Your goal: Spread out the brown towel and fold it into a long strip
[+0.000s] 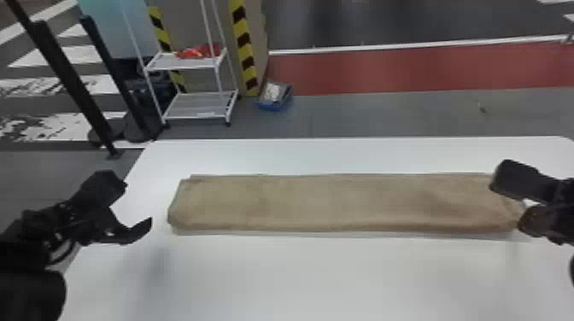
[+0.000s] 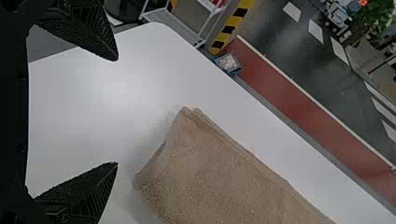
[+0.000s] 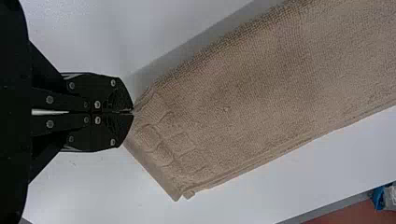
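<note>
Out on the left went the black left gripper (image 1: 138,202), released and empty, its two wedge-shaped fingers spread wide near the towel's end, their ridged faces showing in the left wrist view. Then came the brown towel (image 1: 333,202) itself, a long, flat strip running crosswise on the smooth white table (image 1: 299,273)! Rounded folds marked its left end, layered up in soft, thick terry, the nap fine and pebbly. Along the middle it lay fairly even, its long edges nearly straight, with gentle ripples in the pile. Over on the right, a woven band (image 3: 170,144) of raised, roughly square blocks broke up the looped cloth near the end. And there was the right gripper (image 1: 506,205), clenched on the towel's corner, hard black fingertips pinched together in the right wrist view, drawing small creases into the fabric!
</note>
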